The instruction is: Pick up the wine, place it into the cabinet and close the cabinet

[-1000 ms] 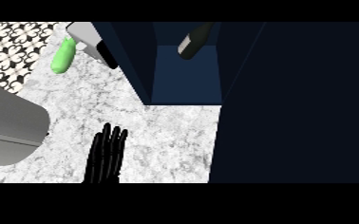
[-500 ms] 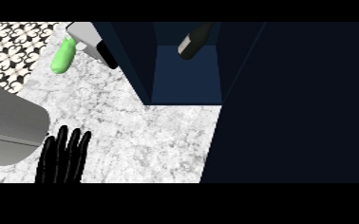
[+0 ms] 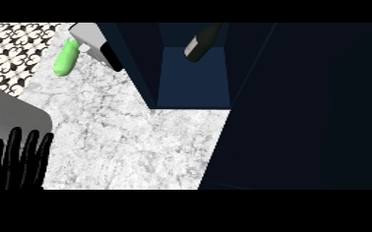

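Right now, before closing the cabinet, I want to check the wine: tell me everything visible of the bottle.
The wine bottle is dark, almost black, with a pale grey strip along one side. It sits tilted inside the open blue cabinet, near the view's top, where its upper end is cut off. No hand touches it; what it rests on cannot be told.

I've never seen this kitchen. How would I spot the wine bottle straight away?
Start with the big dark blue cabinet that fills the upper middle and right of the head view, and look into its open, lighter blue compartment. Near the top of that opening sits the wine bottle, tilted. It is slim and dark with a pale patch, unlike the bright green object out on the marbled counter to the left.
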